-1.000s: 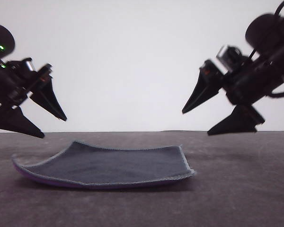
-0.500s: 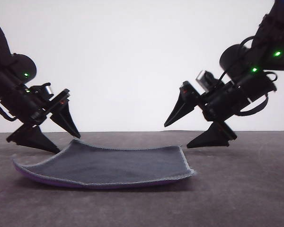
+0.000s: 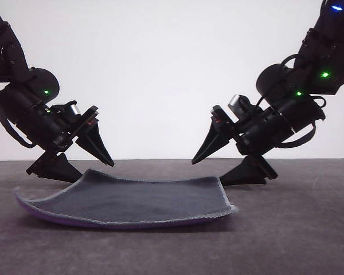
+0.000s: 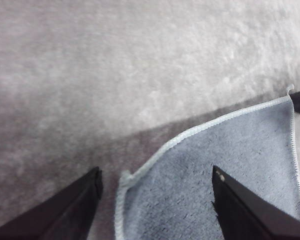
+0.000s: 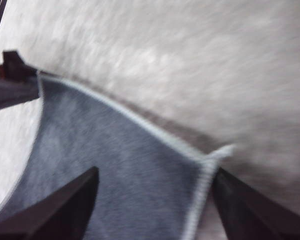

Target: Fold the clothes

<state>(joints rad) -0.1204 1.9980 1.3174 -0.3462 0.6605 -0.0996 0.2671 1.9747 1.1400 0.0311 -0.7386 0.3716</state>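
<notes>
The small, square, soft cloth (image 3: 129, 200), dark grey-blue face up and purple beneath, lies on the grey table (image 3: 298, 229), its longer span running left-right, far corners curled upward. The left gripper (image 3: 83, 166) and right gripper (image 3: 209, 172) each straddle a far corner, jaws wide apart and empty, apparently placed to pinch both corners.

A dark grey table (image 3: 298, 229) meets a plain white backdrop (image 3: 160, 69) behind.
</notes>
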